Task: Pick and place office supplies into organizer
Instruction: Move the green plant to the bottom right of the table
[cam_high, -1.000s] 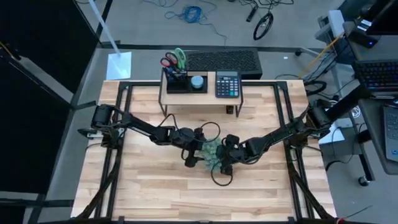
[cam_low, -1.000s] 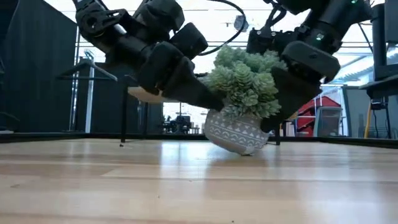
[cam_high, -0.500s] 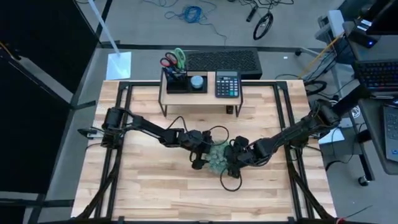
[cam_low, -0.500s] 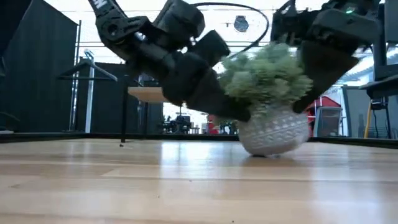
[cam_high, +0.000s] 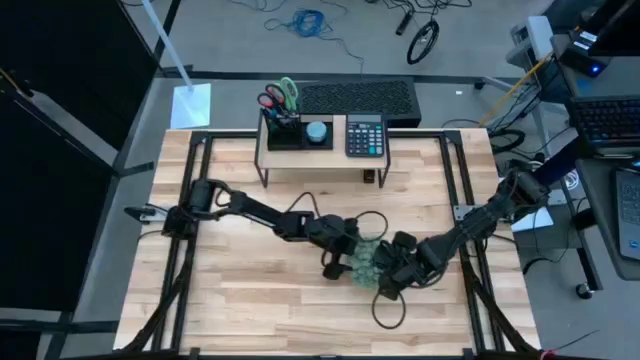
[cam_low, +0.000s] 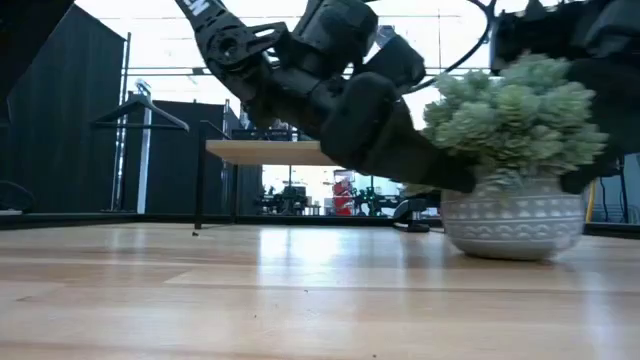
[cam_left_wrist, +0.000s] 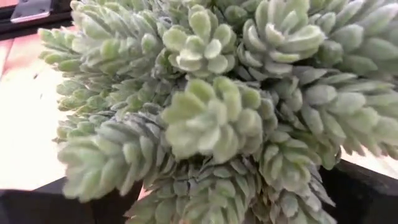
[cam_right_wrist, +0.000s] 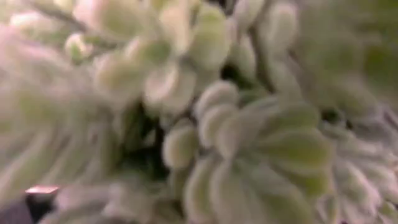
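Pale wooden tabletop (cam_high: 250, 300): my left gripper (cam_high: 343, 262) and right gripper (cam_high: 392, 272) flank the upright fuzzy green plant in its patterned white pot (cam_low: 512, 222); I cannot tell either's finger state.

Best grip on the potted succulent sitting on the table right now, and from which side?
Take the potted succulent by its white patterned pot, fingers level across the rounded wall, coming in from the side low over the table. It stands upright, and the leaves are soft and overhang the rim, so a top-down grip would likely crush foliage. The left gripper and right gripper flank it.
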